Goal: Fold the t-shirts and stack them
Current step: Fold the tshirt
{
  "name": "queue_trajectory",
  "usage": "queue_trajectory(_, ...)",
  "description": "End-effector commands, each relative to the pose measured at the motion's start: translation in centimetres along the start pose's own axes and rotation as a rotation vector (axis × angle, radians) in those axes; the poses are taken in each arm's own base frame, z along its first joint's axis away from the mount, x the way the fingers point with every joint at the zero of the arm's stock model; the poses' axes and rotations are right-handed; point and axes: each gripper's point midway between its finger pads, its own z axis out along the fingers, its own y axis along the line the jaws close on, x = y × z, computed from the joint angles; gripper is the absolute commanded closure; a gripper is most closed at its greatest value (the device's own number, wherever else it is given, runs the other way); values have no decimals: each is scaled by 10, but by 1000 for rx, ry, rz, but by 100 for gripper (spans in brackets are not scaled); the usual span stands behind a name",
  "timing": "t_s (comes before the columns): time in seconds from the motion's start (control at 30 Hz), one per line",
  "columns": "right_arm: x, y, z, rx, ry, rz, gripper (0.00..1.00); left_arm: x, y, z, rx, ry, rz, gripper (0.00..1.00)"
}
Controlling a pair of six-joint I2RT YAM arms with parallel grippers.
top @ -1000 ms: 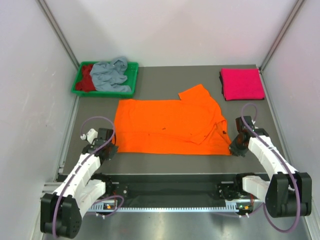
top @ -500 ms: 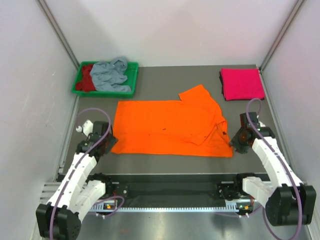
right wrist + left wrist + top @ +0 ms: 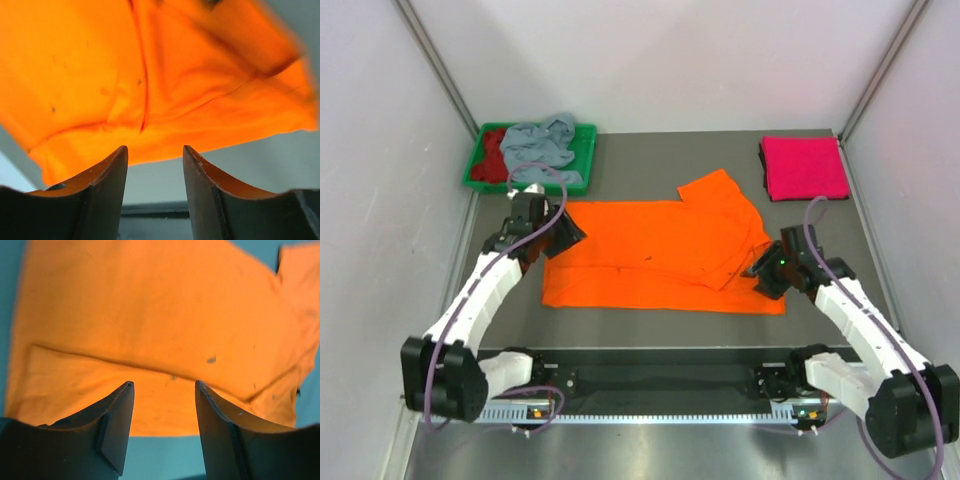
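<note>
We see the orange t-shirt [image 3: 660, 255] lying spread out in the middle of the table [image 3: 660, 160], its long side running left to right; one sleeve sticks out toward the far side near its right end, and the cloth there is doubled over itself in a slanting flap. The left gripper [image 3: 565, 232] hangs over the shirt's far left corner; in the left wrist view its fingers stand apart with nothing between them, and the orange cloth lies flat below with a long crease across it. The right gripper [image 3: 763, 268] sits at the shirt's near right corner, over the cloth, inside the right edge; in the right wrist view its fingers are likewise released and empty, the wrinkled orange cloth beyond them; whether the tips touch the cloth we cannot tell. The pink t-shirt [image 3: 804, 168] lies folded into a neat rectangle at the far right of the table, well apart from the orange one. At the far left stands the green tray [image 3: 582, 150]; in it the grey-blue t-shirt [image 3: 540, 148] lies crumpled, spilling over the far rim, with the dark red t-shirt [image 3: 492, 155] bunched at its left.
</note>
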Motion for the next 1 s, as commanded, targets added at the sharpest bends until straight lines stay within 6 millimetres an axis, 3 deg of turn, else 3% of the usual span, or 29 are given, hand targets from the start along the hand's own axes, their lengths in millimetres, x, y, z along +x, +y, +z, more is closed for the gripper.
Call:
queue_trajectory(0.0,14,47,8,-150,8,95,52,12,-32,8,172,122,61,44)
queue_trajectory(0.17,41,57,26,-94,71,55,53,31,-20,28,160,234,37,45)
queue_trajectory(0.37,49,61,49,-71,104,84,54,18,-2,42,80,210,8,50)
queue_trajectory(0.47,50,62,55,-66,107,101,55,17,8,46,35,202,13,58)
queue_trajectory(0.6,51,60,58,-27,109,95,55,28,48,43,-173,180,-63,54)
queue_trajectory(0.73,55,55,64,-14,122,93,55,25,88,38,-353,55,-140,50)
queue_trajectory(0.87,56,53,67,-7,131,79,55,18,109,32,-461,-14,-223,51)
queue_trajectory(0.97,58,47,70,23,133,87,55,14,113,38,-475,-10,-239,51)
